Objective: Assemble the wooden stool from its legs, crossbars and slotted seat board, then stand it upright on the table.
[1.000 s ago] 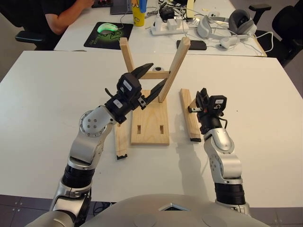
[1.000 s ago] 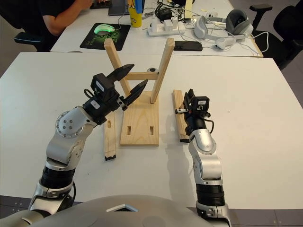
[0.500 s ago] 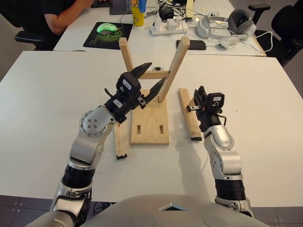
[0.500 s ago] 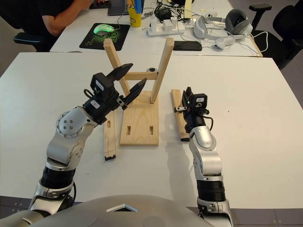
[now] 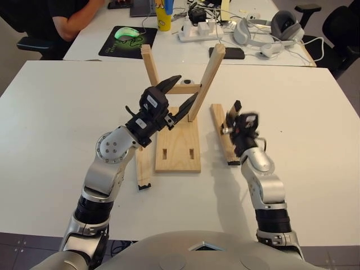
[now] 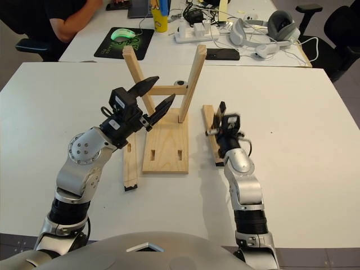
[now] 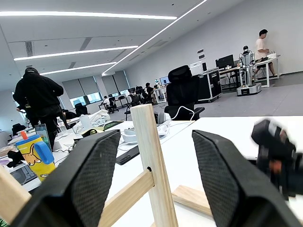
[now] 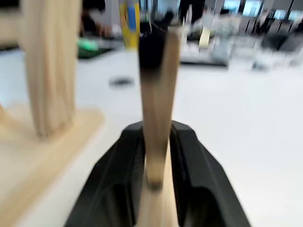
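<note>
On the white table (image 5: 62, 112), the left loose leg (image 5: 144, 166) lay flat just beside the seat board (image 5: 179, 147), its far half hidden under the left arm. The left gripper (image 5: 188, 86) hung raised over the board's far end, jaws spread wide and holding nothing. It stood in front of the crossbar (image 5: 193, 88), covering part of it. The seat board lay flat at the table's middle with two slots showing near its front edge. Two upright legs (image 5: 209, 73) rose splayed from its far end, joined by the crossbar. Just right of the board lay the right loose leg (image 5: 219, 125). The right gripper (image 5: 231, 114) sat low over it. In the right wrist view its fingers (image 8: 191, 156) pressed against both sides of the wood, clamped on it, though that picture was smeared. On the far desk (image 5: 95, 39) stood a mouse pad (image 5: 128, 40), a yellow cup (image 5: 164, 18), a phone (image 5: 228, 53) and a headset (image 5: 270, 34). How the upright legs met the board was hard to make out behind the left gripper.
</note>
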`<state>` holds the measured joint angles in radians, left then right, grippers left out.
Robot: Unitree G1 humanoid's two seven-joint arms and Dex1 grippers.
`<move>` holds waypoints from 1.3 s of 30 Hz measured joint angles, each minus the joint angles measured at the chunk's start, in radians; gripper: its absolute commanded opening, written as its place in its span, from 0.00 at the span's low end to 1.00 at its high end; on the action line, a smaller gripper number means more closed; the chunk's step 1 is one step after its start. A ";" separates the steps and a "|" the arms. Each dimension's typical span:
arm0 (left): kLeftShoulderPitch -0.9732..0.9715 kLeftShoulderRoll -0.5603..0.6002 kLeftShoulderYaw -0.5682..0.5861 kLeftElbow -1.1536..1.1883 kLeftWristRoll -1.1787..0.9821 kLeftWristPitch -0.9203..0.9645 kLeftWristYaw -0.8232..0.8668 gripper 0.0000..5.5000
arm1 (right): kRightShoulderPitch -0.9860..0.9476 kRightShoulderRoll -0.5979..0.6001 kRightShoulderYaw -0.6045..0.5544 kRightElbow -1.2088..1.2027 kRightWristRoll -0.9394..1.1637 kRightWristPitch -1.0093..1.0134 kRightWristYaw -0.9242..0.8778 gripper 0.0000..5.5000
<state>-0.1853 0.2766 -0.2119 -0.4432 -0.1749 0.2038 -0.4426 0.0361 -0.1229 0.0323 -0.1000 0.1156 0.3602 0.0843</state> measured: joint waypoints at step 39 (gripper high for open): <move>0.102 -0.067 -0.004 0.020 0.115 -0.097 0.115 0.51 | -0.269 -0.102 -0.218 -0.278 0.291 0.205 0.192 0.21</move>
<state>-0.0837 0.2091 -0.2163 -0.4228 -0.0600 0.1071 -0.3273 -0.2324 -0.2250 -0.1860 -0.3780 0.4067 0.5651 0.2765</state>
